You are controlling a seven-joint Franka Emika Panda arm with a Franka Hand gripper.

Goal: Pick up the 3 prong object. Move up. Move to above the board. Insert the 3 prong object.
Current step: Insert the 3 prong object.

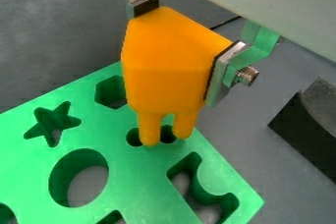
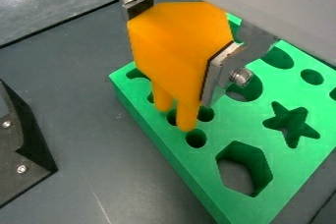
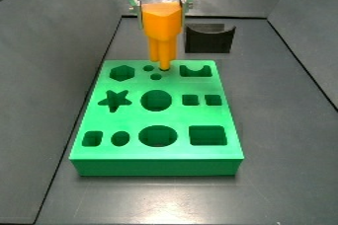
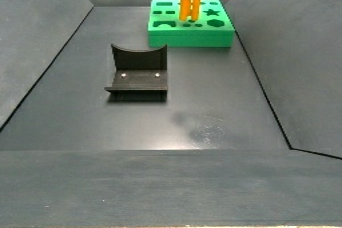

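Jaws grip 3 prong object, legs above board holes nr edge.

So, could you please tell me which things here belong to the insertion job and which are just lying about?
In the job:
- orange peg, held in the gripper, legs at the holes
- green board beneath it
- gripper, above the board

Lying about:
- black fixture, on the floor apart from the board

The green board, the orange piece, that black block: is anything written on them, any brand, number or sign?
None: no readable text in any view.
The board: only shaped cut-outs, no lettering.
The 3 prong object, held in the tool over the board: plain orange.
The black notched block: unmarked.
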